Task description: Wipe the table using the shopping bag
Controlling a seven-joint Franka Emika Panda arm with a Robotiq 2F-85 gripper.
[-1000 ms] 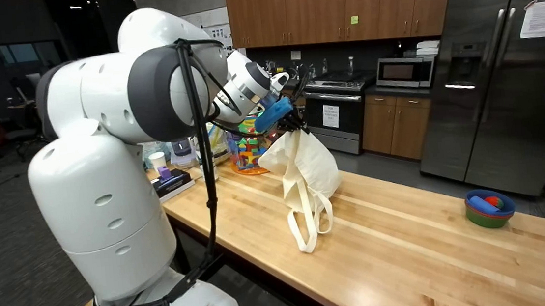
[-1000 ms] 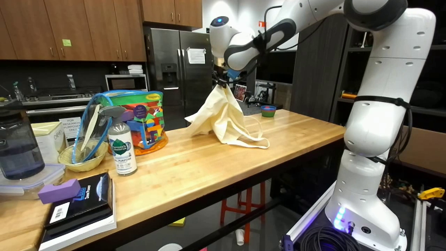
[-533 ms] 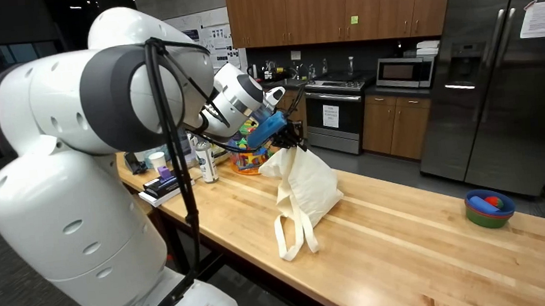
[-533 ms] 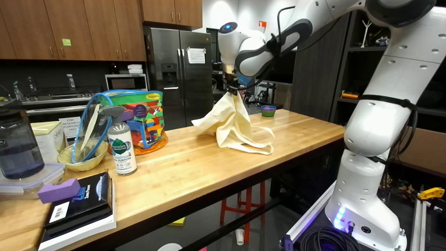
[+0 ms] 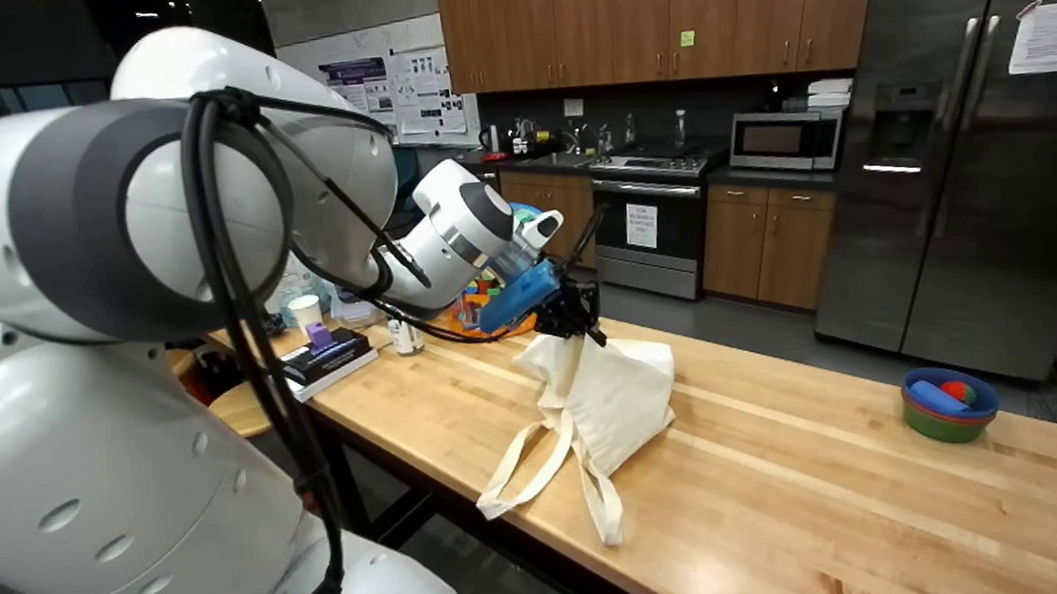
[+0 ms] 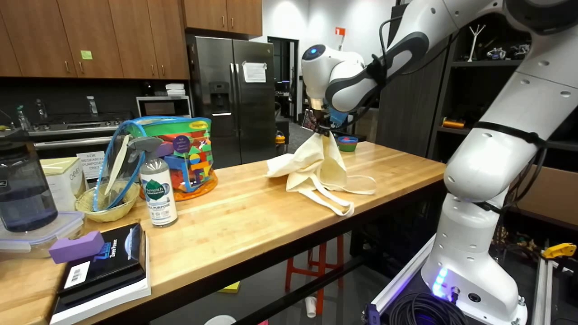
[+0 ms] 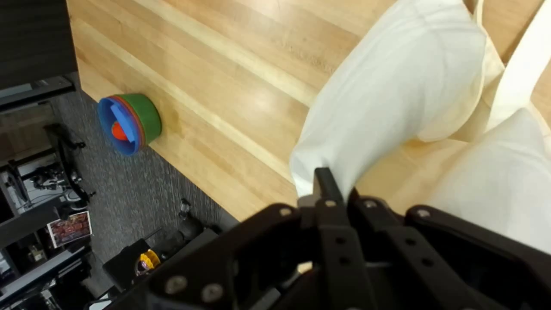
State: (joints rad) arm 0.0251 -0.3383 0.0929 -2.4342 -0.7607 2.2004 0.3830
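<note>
- Moving the bag, apparently.
- Our fingers (image 7: 326,185) pinch the shopping bag (image 5: 619,404).
- Next, we should carry it low toward the bowls (image 5: 947,424), three o'clock in an exterior view.

The shopping bag (image 5: 619,402) is cream-white, the worktop (image 5: 795,503) striped pale and tan. The tool (image 7: 339,189) is black; the bowls (image 5: 948,429) are blue, red and green

Brown cabinets (image 5: 656,8) hang above a stove (image 5: 675,222), a metal fridge (image 5: 992,180) beside them. The floor (image 5: 732,322) is grey. A dark doorway (image 6: 282,58) opens in the brightly lit white wall (image 6: 289,27).
</note>
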